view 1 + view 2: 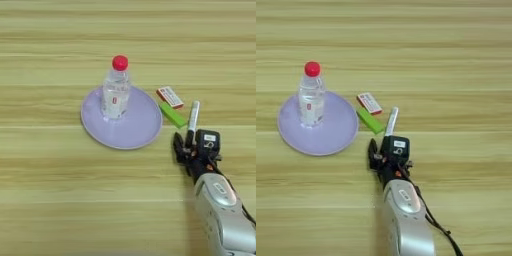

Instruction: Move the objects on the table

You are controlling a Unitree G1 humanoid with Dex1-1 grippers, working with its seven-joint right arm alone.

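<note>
A clear plastic bottle (116,92) with a red cap stands upright on the round lavender plate (137,131). Right of the plate lies a small green block (172,114). A silver-and-black marker pen (193,116) lies just right of the block, pointing away from me. My right gripper (186,142) sits at the pen's near end, open. One black finger (178,146) stands left of the pen with a gap showing, and the pen's near tip reaches in beside the black gripper body (397,147). The pen still rests on the table (50,200).
A small red-and-white card (170,96) lies just behind the green block, close to the plate's right rim. My silver forearm (222,212) comes in from the bottom right corner.
</note>
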